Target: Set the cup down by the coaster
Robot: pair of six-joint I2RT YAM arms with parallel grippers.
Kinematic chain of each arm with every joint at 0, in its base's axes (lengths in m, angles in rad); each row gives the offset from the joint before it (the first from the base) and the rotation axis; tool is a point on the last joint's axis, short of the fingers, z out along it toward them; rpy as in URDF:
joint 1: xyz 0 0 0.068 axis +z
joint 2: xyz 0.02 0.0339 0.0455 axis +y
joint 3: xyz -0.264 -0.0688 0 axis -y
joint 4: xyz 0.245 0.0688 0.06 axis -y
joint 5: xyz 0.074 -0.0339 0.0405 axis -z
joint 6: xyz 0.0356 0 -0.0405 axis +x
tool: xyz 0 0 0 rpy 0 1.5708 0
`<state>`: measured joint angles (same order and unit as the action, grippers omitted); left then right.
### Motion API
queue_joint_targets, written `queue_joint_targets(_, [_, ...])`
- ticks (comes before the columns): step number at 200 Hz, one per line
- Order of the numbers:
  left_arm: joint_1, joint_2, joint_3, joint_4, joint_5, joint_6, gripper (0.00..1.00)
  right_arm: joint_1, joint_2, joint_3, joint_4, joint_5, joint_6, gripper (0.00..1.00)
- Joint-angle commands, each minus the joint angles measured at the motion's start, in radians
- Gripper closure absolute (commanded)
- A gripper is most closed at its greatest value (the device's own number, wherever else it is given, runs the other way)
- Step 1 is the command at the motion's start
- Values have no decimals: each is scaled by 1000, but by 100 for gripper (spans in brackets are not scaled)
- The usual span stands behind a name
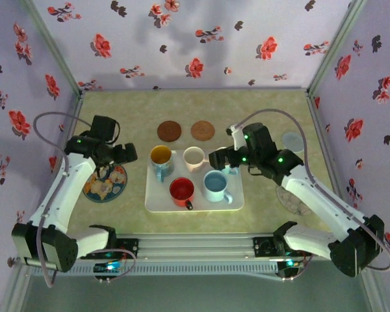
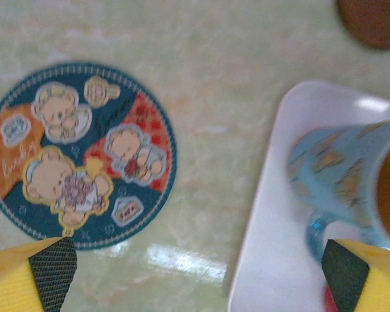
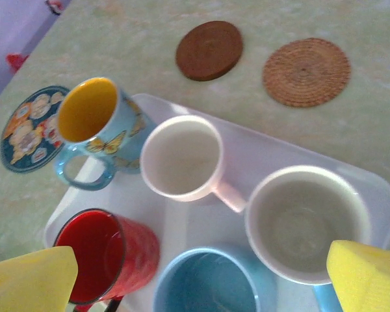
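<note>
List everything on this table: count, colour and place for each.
tray: one, white, table centre
butterfly cup: one, blue with yellow inside, tray's far left corner
small white cup: one, pinkish handle, tray's far middle
large white cup: one, tray's right side
red cup: one, tray's near left
blue cup: one, tray's near right
bear coaster: one, dark blue and orange, left of the tray
brown coaster: one, beyond the tray
woven coaster: one, tan, beside the brown one
pale coaster: one, grey-blue, far right
clear coaster: one, right of the tray, partly under the right arm
left gripper: open, yellow fingers
right gripper: open, yellow fingers
</note>
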<state>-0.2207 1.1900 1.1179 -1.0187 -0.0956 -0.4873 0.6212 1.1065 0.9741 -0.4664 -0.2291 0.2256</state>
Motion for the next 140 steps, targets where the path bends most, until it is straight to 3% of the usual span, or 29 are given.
queue_joint_targets(1, [10, -2, -67, -37, 5, -37, 0, 48, -33, -47, 85, -47, 28, 0])
queue_joint_targets(68, [111, 84, -268, 175, 66, -68, 1, 158, 31, -117, 268, -57, 115, 0])
queue_joint_targets(140, [174, 290, -237, 318, 89, -33, 4, 208, 155, -66, 321, -65, 96, 0])
